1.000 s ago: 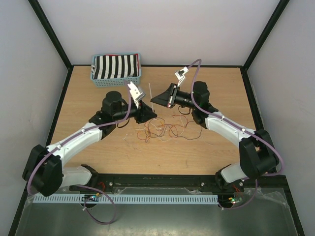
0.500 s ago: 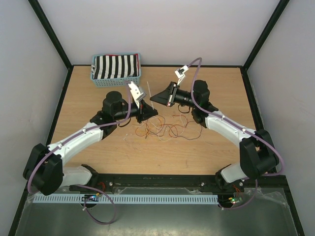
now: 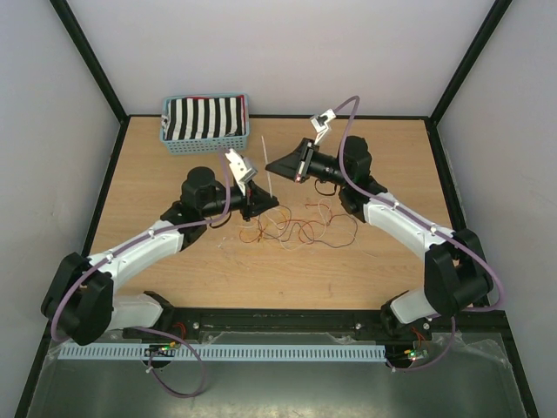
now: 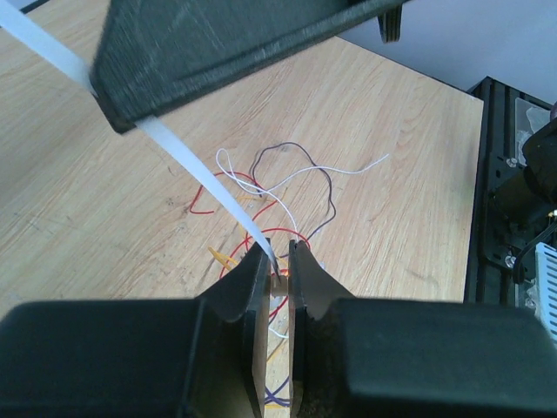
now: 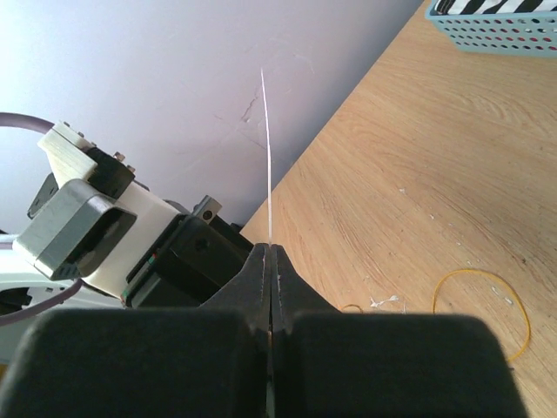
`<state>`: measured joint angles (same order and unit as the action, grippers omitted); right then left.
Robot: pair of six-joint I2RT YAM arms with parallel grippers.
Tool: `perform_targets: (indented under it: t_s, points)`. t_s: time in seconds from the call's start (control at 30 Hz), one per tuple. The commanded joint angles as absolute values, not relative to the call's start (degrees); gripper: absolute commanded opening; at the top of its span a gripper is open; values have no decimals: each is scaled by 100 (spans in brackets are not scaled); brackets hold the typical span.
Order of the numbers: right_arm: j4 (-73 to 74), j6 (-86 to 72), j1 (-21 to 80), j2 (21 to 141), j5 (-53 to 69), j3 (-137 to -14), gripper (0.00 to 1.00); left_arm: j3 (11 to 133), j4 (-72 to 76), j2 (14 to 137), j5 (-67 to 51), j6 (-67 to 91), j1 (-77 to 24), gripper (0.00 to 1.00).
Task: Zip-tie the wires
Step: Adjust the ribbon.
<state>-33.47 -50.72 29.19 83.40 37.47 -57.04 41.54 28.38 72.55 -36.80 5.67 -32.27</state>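
Note:
The wires (image 3: 296,228) lie in a loose tangle of red, orange, black and pale strands on the table's middle; they also show in the left wrist view (image 4: 278,187). A white zip tie (image 3: 266,170) stands nearly upright between both grippers. My left gripper (image 3: 264,204) is shut on the zip tie's head (image 4: 279,279), high over the left end of the wires. My right gripper (image 3: 271,165) is shut on the strap (image 5: 266,165) above it; the tail sticks out past its tips. In the left wrist view the strap (image 4: 200,170) runs up to the right gripper's black finger (image 4: 218,52).
A light blue basket (image 3: 205,144) holding a black-and-white striped cloth (image 3: 204,117) stands at the back left, and its corner shows in the right wrist view (image 5: 496,26). A loose yellow wire loop (image 5: 483,309) lies on the wood. Black frame rails border the table.
My right gripper has moved up and toward the back, still shut on the strap, and the white tail now reaches farther back. My left gripper has barely moved.

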Motion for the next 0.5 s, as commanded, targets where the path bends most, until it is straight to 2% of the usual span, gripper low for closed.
perform_targets:
  t_s: [0.0,0.47]
  points:
    - [-3798,-5074,2834,8347,3380,-6058,0,3940,2732,7358,-3902,641,-3279,13]
    - [-3734,-5095,2753,8540,3297,-6510,0,3657,2912,7372,-3931,828,-3287,14]
